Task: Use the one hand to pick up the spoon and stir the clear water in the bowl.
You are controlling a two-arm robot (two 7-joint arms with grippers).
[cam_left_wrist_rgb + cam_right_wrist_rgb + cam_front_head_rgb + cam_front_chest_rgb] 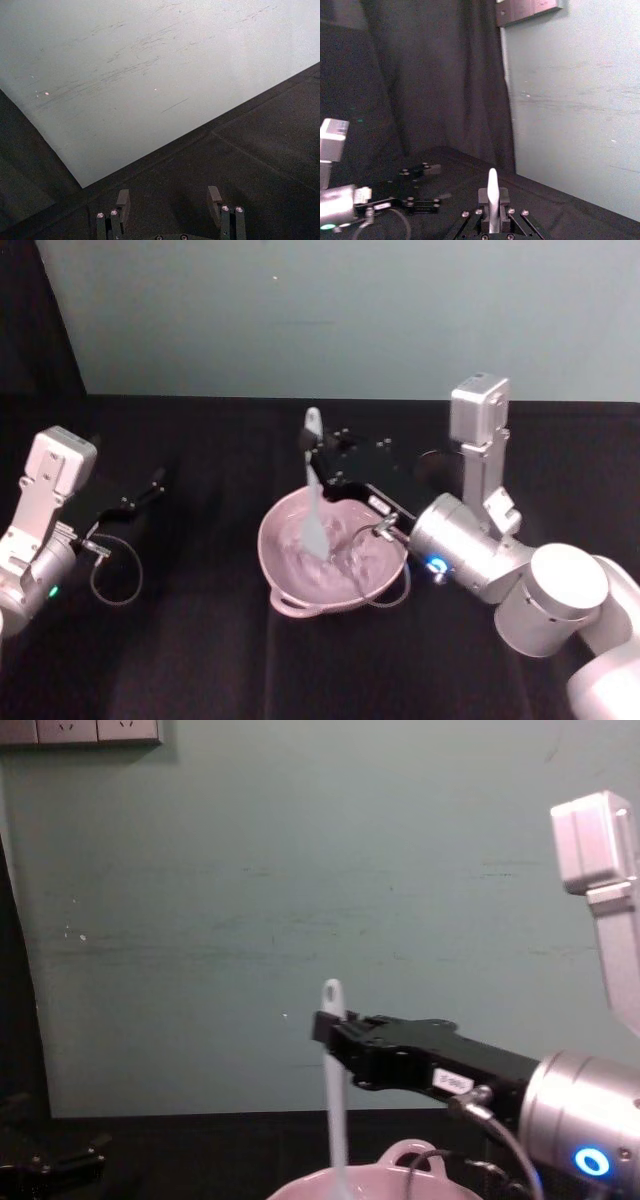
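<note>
A small white label (452,1081) sits on the side of the right hand (325,1025), back from its tips and close to the silver wrist (580,1120). There is dark print on it, but it is too small to read. In the head view the same label (380,504) shows as a pale strip with nothing legible. A blue ring light (592,1161) glows on the wrist behind the label.

The right hand (318,472) is closed narrow on the handle of the white spoon (314,510). It grips high up, so the handle tip with its hole sticks up just above the fingers. In the right wrist view the spoon (492,195) stands pinched between the two black fingers of that hand (493,197).

From the grip the spoon (335,1120) hangs nearly upright, and its broad head is down inside the pink bowl (275,540). The bowl sits on the black tabletop (200,640) directly beneath the tips of the right hand. Its rim (400,1160), with the small loop handle, rises just under the hand's body. Whether the spoon head touches the bottom of the bowl cannot be told.

The left hand (150,485) rests well away from the bowl, low over the tabletop. Its fingers (123,200) are spread wide and hold nothing.
</note>
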